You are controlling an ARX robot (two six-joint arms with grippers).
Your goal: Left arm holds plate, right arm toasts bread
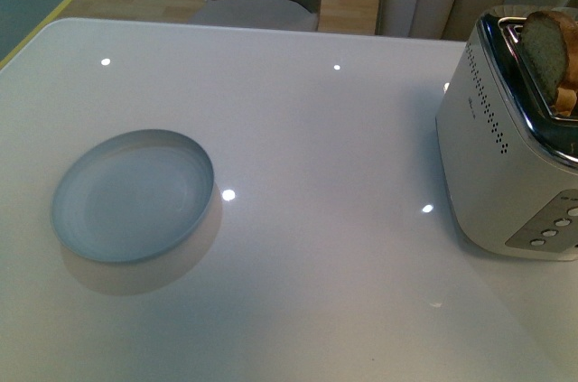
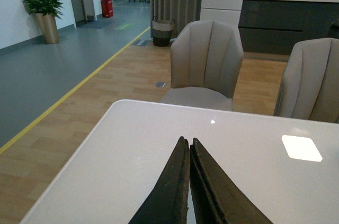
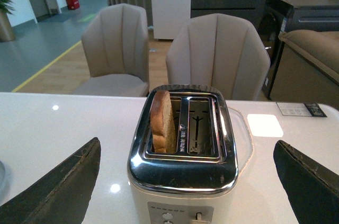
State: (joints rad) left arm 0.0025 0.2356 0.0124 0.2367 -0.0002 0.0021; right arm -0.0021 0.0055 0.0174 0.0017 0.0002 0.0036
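The bread (image 3: 160,122) stands on edge in one slot of the toaster (image 3: 183,171), rounded crust end up and clear of the chrome top, its square end down in the slot where I cannot see it. Its long axis runs vertically; its flat faces lie along the slot, which in my right wrist view runs straight away from my right gripper (image 3: 185,181). The neighbouring slot is empty. The toaster's buttons and lever face me on its near panel.

My right jaws are spread wide, one dark finger (image 3: 58,187) showing on each side of the toaster, so the appliance sits squarely between them and just ahead. That makes my right arm plainly the nearer one to the slice. By my judgement, the slice comes out by a pinch across its faces, so the jaws would need to rise above the toaster and come down over the slot before narrowing onto the crust.

The plate (image 1: 133,194) rests flat and bare on the white desk (image 1: 325,219), well apart from the toaster, on my left-arm side of it. Neither arm shows in the front view. My left gripper (image 2: 189,144) has its jaws pressed together, tips touching, holding nothing, pointed across the desk toward the chairs (image 2: 206,60) beyond its far edge. The plate does not appear in that wrist view, so I cannot tell how near my left arm is to it; it has yet to take hold.
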